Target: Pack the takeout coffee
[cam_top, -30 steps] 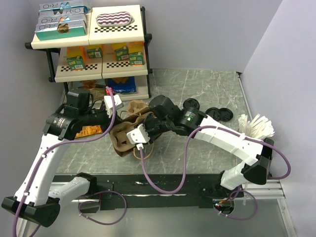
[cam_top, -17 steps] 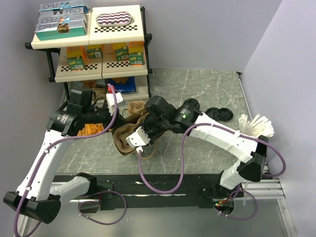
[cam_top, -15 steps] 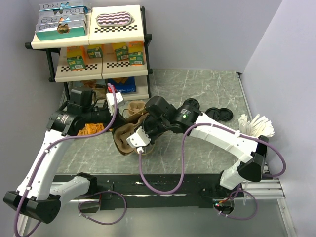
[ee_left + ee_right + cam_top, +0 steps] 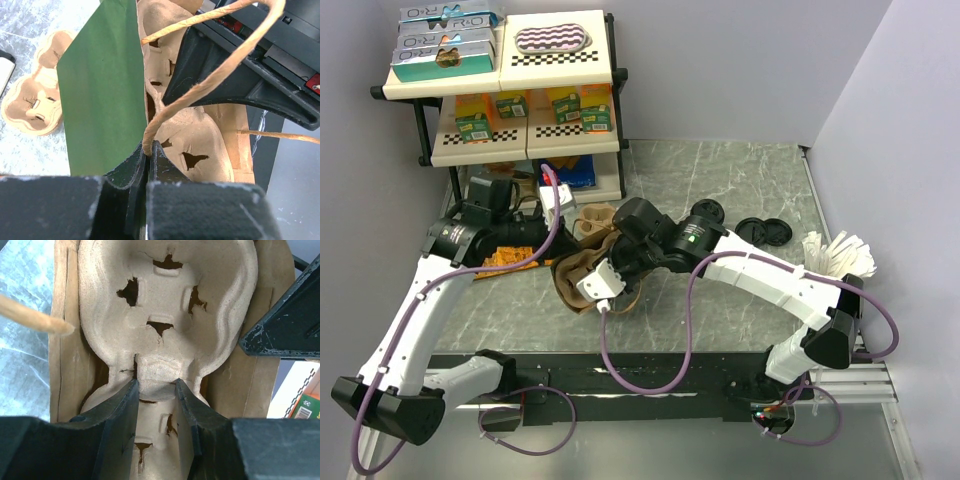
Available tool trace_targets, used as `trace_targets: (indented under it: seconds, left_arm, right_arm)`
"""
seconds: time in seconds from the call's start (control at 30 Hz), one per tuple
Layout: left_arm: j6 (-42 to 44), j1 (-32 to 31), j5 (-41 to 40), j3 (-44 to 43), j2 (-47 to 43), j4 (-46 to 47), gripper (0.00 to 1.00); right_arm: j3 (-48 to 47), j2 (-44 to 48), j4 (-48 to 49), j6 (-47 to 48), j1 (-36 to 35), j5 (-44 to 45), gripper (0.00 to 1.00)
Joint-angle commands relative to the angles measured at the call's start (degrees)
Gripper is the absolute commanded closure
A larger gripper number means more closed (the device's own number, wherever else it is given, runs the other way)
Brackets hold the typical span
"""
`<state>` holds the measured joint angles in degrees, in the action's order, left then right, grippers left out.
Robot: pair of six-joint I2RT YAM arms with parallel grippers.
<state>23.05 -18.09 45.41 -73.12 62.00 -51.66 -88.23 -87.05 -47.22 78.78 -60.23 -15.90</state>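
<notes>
The takeout coffee I can't place for sure. No green cup shows from above, and the flat green paper face (image 4: 100,90) in the left half of the left wrist view, right against the cup carrier (image 4: 165,315), is the outer side of the paper bag. My left gripper (image 4: 148,150) is pinched together on the twine handle (image 4: 210,75). My right gripper (image 4: 156,390) is clamped on the carrier's middle ridge, inside the paper bag (image 4: 575,275) at centre frame. I judge the packing partway done: carrier in the bag, cup unconfirmed, black lids (image 4: 765,230) loose at right.
</notes>
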Motion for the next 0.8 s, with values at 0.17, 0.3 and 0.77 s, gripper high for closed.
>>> trace_targets:
  seconds: [0.17,0.3,0.77]
  left_arm:
    - [0.6,-0.28,1.09,-1.85,1.02,-1.95,0.99]
    - [2.0,-0.28,0.56,-2.46,2.16,-3.62,0.99]
    - [5.34,-0.28,4.86,-3.69,3.39,-5.3,0.99]
  right_arm:
    - [-1.07,-0.49,0.29,-0.12,-0.24,1.22,1.0]
    - [-2.39,-0.23,-2.95,0.14,0.2,3.24,1.0]
    - [-1.77,-4.35,1.17,-1.26,0.37,2.72,1.0]
